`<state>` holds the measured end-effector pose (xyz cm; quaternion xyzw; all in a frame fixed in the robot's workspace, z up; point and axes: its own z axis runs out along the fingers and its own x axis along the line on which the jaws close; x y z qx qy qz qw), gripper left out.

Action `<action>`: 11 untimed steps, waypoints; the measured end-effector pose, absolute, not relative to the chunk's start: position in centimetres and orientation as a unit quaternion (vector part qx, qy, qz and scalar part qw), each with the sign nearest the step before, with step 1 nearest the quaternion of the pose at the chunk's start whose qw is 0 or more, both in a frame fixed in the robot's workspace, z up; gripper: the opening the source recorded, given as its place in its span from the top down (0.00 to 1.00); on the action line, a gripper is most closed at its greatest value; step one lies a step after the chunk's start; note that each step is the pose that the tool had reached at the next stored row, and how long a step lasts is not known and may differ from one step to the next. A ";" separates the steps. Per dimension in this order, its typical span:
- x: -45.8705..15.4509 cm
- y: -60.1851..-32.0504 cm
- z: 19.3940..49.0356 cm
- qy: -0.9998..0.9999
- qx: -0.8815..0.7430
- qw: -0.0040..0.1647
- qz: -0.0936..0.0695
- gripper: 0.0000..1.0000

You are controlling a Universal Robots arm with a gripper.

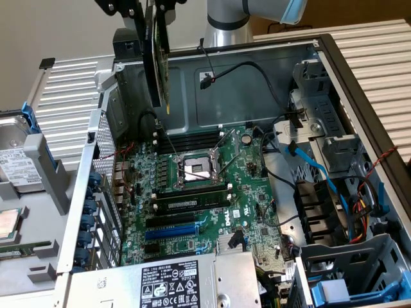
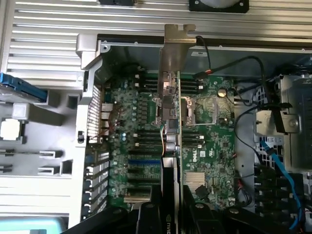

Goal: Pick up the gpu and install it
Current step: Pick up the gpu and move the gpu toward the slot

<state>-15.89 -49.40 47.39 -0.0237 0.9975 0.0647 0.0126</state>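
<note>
Gripper [image 1: 149, 9] clamped on the gpu [image 1: 158, 64], which hangs edge-on at upper left of the exterior view, clear of the motherboard [image 1: 257, 192] in the open case [image 1: 212, 90].

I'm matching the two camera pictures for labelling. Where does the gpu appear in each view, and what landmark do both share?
Exterior view: the gpu hangs edge-on above the far wall of the open case, toward the exterior view's left.
Wrist view: the gpu runs edge-on over the motherboard, with its silver bracket reaching towards the case wall.
Shared landmark: the CPU socket on the green board.
</note>
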 end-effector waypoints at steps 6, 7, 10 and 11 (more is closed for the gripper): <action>-15.9 -49.4 47.4 0.995 -0.078 0.009 0.065 0.73; -15.9 -49.4 47.4 0.994 -0.087 0.009 0.065 0.73; -15.9 -49.4 47.4 0.991 -0.115 0.007 0.066 0.73; -15.9 -49.4 47.4 0.990 -0.123 0.006 0.066 0.73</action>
